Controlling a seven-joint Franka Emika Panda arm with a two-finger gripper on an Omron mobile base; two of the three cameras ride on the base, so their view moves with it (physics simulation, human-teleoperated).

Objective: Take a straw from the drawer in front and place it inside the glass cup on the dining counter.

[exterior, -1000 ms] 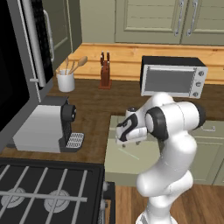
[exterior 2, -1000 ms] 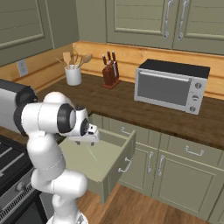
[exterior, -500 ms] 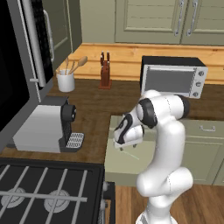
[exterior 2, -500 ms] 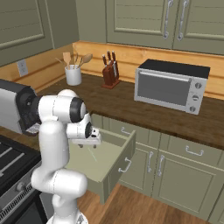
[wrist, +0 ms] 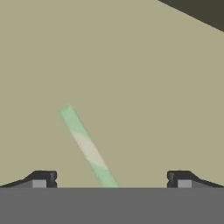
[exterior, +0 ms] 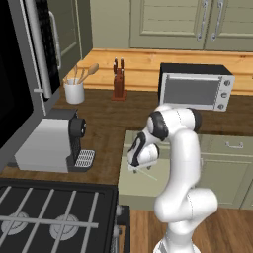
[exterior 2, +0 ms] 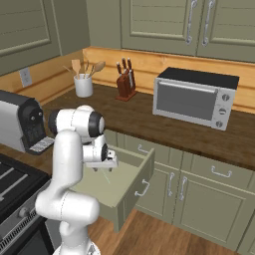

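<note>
The sage-green drawer (exterior: 129, 190) (exterior 2: 143, 175) stands pulled out below the dark wood counter, showing a pale floor (wrist: 144, 87). On that floor lies the straw (wrist: 87, 146), a thin pale green stick with a whitish middle, also visible as a faint line (exterior: 147, 174) (exterior 2: 106, 177). My gripper (exterior: 137, 167) (exterior 2: 102, 167) (wrist: 111, 180) points down into the drawer just above the straw. It is open, and the straw's near end runs between its two dark fingertips (wrist: 42, 179) without touching them. The glass cup and the dining counter are out of view.
On the counter behind the drawer stand a toaster oven (exterior: 195, 91) (exterior 2: 194, 97), a knife block (exterior: 118, 84) (exterior 2: 125, 82) and a white crock with wooden spoons (exterior: 75, 89) (exterior 2: 83, 83). A coffee machine (exterior: 47, 143) and a stove (exterior: 49, 212) are at the left.
The hand has sunk lower into the drawer, toward the straw, while the elbow rose and swung back. The jaws have stayed wide apart.
</note>
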